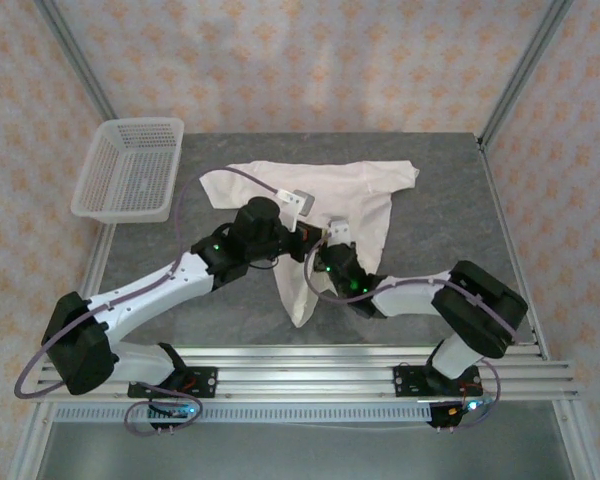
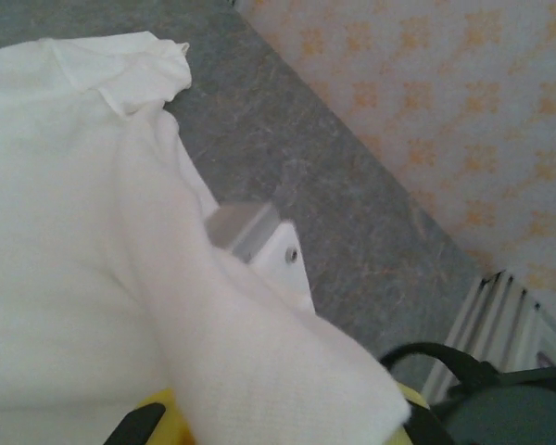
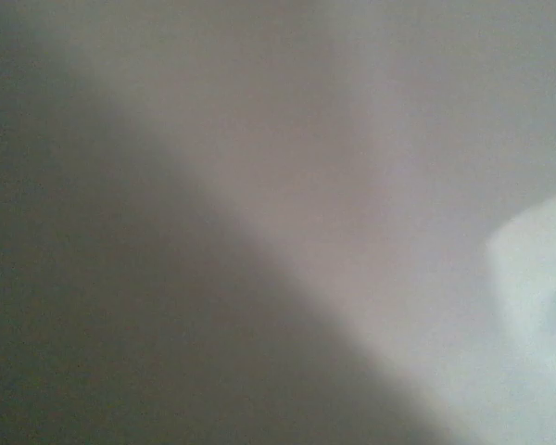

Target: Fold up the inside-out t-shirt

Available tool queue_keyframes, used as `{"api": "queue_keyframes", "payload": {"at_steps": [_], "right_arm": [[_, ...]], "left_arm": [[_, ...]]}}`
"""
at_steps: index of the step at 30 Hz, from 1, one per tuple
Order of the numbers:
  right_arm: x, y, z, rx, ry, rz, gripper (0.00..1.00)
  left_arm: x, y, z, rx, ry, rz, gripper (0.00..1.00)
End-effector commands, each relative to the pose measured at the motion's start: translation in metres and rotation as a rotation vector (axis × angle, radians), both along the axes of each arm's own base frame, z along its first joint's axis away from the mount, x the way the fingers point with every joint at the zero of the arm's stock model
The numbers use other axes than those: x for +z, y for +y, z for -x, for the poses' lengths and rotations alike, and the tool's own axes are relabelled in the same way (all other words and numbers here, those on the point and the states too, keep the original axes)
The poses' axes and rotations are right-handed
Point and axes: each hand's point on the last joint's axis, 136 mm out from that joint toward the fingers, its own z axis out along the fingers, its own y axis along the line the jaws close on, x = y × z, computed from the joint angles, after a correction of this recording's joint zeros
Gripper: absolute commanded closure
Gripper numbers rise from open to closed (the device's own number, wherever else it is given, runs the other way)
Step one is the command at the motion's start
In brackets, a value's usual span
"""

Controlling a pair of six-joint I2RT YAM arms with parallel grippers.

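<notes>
The off-white inside-out t-shirt lies spread across the back middle of the grey table, with a narrow tail running towards the near edge. Both grippers meet at its middle. My left gripper is shut on a fold of the cloth. In the left wrist view the t-shirt drapes over the jaws, and the right arm's white camera bracket pokes out. My right gripper is just to the right, shut on the t-shirt. In the right wrist view blurred cloth lies against the lens and hides the fingers.
A white mesh basket stands at the back left corner of the table. Metal frame posts rise at both back corners, and aluminium rails run along the near edge by the arm bases.
</notes>
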Motion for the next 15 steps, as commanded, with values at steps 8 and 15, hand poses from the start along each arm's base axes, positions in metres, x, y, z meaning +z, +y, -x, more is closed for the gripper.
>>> {"api": "queue_keyframes", "payload": {"at_steps": [8, 15], "right_arm": [[0.031, -0.035, -0.02, -0.089, -0.136, 0.172, 0.99], [0.0, 0.037, 0.022, 0.128, -0.079, 0.177, 0.99]], "left_arm": [[0.089, -0.019, -0.014, 0.028, 0.078, 0.123, 1.0], [0.118, -0.037, -0.017, -0.026, 0.08, 0.19, 1.0]]}}
